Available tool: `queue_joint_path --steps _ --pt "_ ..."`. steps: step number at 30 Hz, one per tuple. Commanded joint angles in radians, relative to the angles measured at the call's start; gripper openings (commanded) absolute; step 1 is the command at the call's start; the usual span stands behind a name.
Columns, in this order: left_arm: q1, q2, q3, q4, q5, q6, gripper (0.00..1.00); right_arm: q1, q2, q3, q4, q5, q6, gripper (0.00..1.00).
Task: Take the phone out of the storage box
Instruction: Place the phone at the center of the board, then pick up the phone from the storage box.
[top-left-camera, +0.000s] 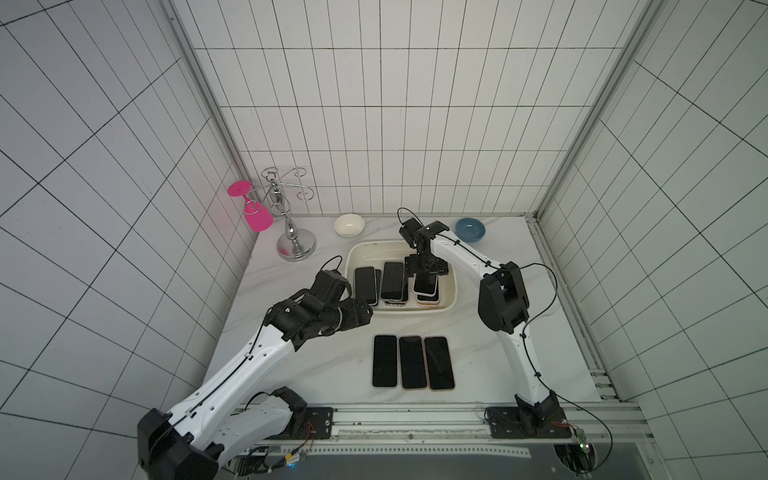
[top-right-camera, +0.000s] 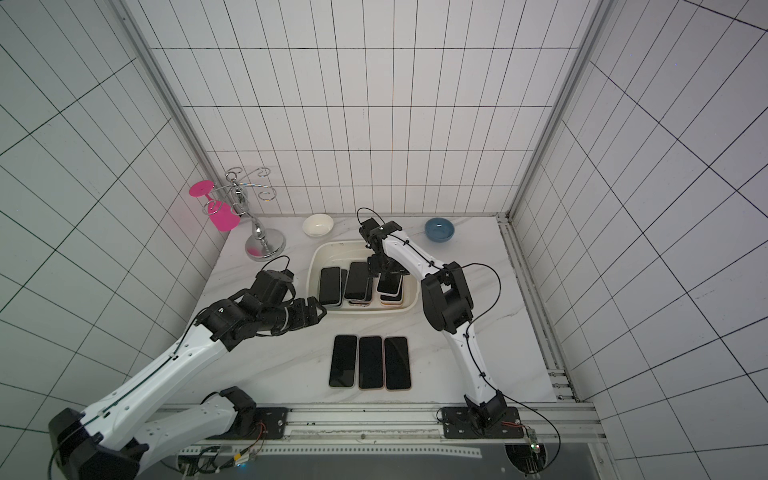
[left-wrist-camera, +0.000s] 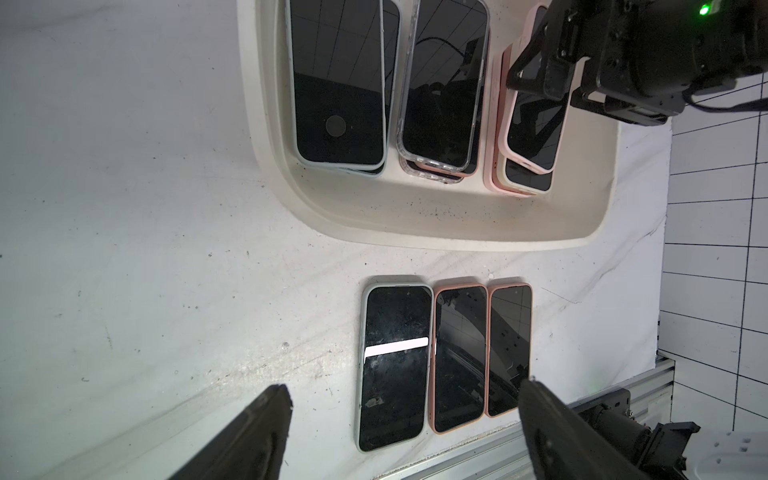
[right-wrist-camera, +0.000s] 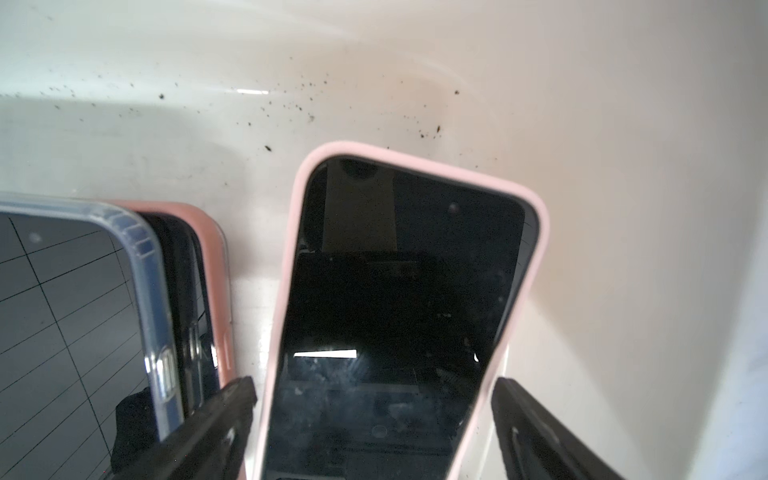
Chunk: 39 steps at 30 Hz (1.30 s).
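Pink-cased black-glass phone (right-wrist-camera: 399, 291), inside cream plastic storage box (right-wrist-camera: 415, 83), straddled by wide-spread right gripper (right-wrist-camera: 374, 386), not clamped. Judged rigid, light, glass fragile; long case edges best gripped. Outside box, left gripper (left-wrist-camera: 405, 388) spread, empty.

Three phone stacks (top-left-camera: 392, 282) crowd the storage box (top-left-camera: 370, 254), leaving only slim gaps between them and open floor along its far wall; the right gripper (right-wrist-camera: 374, 386) straddles the pink-cased phone (right-wrist-camera: 399, 291) nearest the right wall. Bare table (top-left-camera: 473, 357) flanks three laid-out phones (top-left-camera: 412, 362) in front.

Bright, even light; warped edges
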<state>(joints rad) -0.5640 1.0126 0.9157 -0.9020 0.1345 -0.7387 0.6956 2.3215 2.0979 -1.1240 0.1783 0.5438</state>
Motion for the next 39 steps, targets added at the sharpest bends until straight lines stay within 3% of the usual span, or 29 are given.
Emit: queue_joint_path --steps 1,19,29,31,33,35,39 --pt "0.008 -0.016 -0.014 0.001 -0.003 0.022 0.9 0.008 0.03 -0.008 -0.007 0.015 0.013 0.89" --pt "0.031 -0.012 -0.022 -0.005 0.011 0.032 0.9 0.002 0.024 -0.076 0.015 0.002 -0.004 0.79" --pt "0.052 -0.01 -0.029 0.002 0.02 0.041 0.9 0.001 -0.028 -0.122 0.039 0.003 -0.034 0.57" --pt "0.057 -0.009 -0.028 0.004 0.022 0.043 0.9 0.001 -0.048 -0.141 0.047 0.007 -0.036 0.6" --pt "0.059 -0.009 -0.029 0.009 0.025 0.047 0.9 -0.001 -0.069 -0.163 0.052 0.007 -0.029 0.73" --pt "0.061 -0.006 -0.027 0.011 0.028 0.051 0.9 -0.002 -0.083 -0.18 0.052 0.003 -0.019 0.79" --pt "0.067 0.003 -0.026 0.008 0.036 0.06 0.9 -0.002 -0.093 -0.21 0.063 -0.034 0.003 0.82"
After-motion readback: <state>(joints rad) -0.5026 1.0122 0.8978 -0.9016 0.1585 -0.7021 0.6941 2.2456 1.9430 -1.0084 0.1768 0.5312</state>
